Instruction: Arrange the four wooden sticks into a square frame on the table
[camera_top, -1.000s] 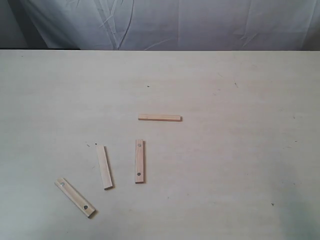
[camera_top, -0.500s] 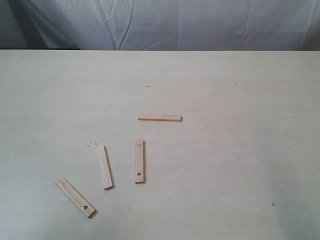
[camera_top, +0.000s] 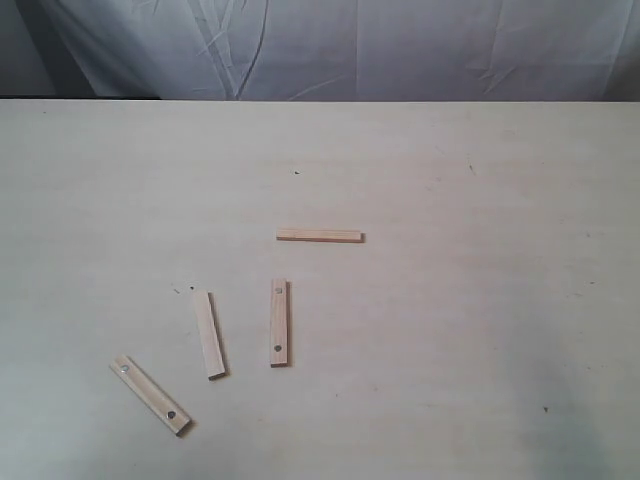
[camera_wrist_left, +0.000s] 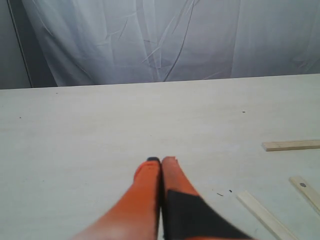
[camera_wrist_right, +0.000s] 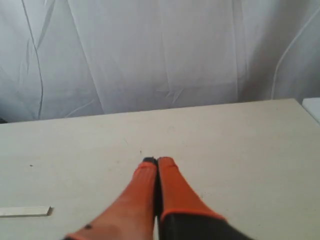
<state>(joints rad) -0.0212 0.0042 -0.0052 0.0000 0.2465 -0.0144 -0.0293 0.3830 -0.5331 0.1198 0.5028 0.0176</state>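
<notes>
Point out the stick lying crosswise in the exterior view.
The rearmost stick. The plain stick and the middle holed stick run front to back; the nearest stick slants.

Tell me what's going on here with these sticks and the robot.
Nothing is being handled right now. Four sticks lie loose on the table, none touching: one crosswise, two running front to back below it, and one slanted at the lower left. No square is formed yet. The left gripper and right gripper are both shut and empty, neither at a stick.
</notes>
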